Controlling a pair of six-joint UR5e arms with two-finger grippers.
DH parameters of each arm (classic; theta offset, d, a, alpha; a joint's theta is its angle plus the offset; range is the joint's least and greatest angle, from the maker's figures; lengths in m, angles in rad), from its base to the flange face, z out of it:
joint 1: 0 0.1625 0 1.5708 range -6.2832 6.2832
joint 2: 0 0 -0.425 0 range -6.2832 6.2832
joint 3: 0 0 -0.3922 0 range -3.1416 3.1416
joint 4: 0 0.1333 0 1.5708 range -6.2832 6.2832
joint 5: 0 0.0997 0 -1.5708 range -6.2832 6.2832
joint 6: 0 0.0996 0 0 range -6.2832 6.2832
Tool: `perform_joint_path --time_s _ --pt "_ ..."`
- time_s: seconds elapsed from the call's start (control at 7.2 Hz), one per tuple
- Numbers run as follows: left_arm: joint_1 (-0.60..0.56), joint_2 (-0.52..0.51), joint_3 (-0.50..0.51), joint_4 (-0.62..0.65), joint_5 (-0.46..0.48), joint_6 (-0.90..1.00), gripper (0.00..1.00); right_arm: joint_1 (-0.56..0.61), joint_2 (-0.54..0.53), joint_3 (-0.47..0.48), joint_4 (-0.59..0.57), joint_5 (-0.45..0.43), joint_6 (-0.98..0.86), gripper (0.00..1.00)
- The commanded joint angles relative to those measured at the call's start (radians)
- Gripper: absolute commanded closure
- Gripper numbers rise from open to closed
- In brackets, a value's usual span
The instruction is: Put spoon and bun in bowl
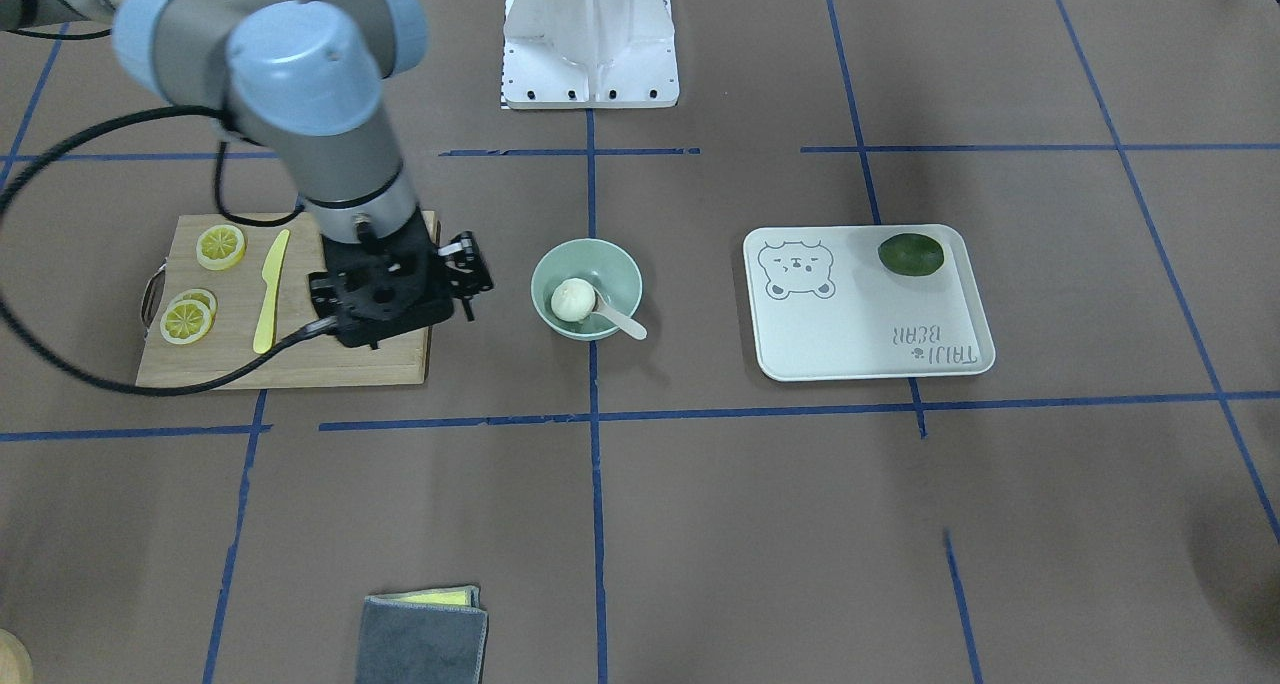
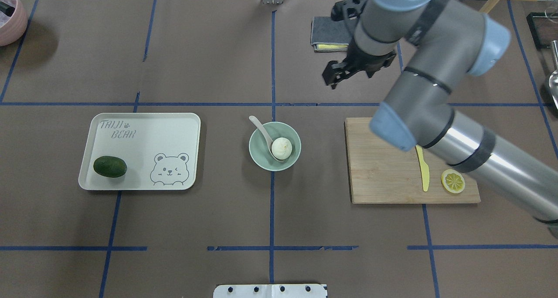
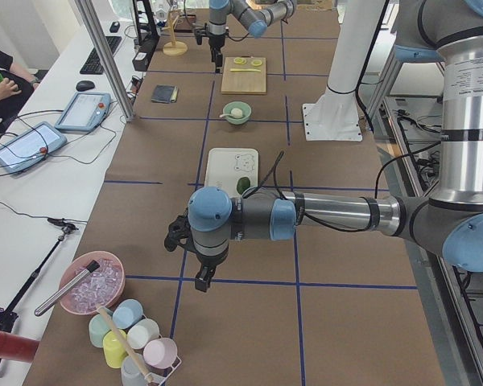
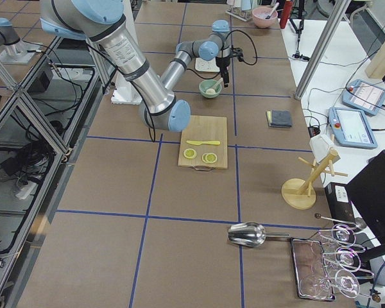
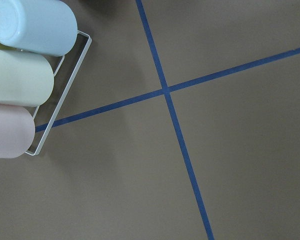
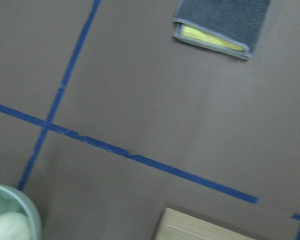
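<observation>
- The bun (image 2: 282,148) sits inside the bowl (image 2: 253,154), a bit toward the right side as the overhead camera sees it.
- The spoon (image 2: 261,130) is in there too, with the scoop tucked down next to the bun and the handle poking out over the rim.
- The bowl is mid-bench, between the bear tray (image 2: 165,128) and the cutting board (image 2: 383,176).
- So I'd call both drops done, and we're at the wrap-up step.
- The right gripper (image 2: 333,78) hangs above the bench beyond the board, near the grey cloth (image 2: 327,34). It looks empty, and the jaws are wide open.
- The left gripper (image 3: 201,277) is way off at the far end by the cups. It only shows in the side cam, but it's open.
- Next move, I reckon: just park the arms and don't bump that handle.
</observation>
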Motion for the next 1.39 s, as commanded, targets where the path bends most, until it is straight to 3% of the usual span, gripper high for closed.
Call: perform_joint_path --time_s 0.0,0.42,0.69,0.97,1.25 --pt "0.002 0.002 0.024 0.0 0.0 0.001 0.0 0.225 -0.176 0.022 -0.004 0.156 -0.39 0.0" --pt "0.004 -0.003 0.024 0.009 -0.001 -0.012 0.0 0.505 -0.459 0.017 -0.005 0.162 -0.739 0.0" --pt "0.004 -0.003 0.023 0.015 -0.003 -0.096 0.0 0.638 -0.633 0.019 -0.004 0.185 -0.798 0.0" --pt "0.004 -0.003 0.021 0.003 0.005 -0.1 0.0 0.68 -0.721 0.016 -0.004 0.185 -0.798 0.0" --pt "0.004 0.0 0.023 0.004 0.003 -0.098 0.0 0.683 -0.724 0.013 -0.004 0.223 -0.797 0.0"
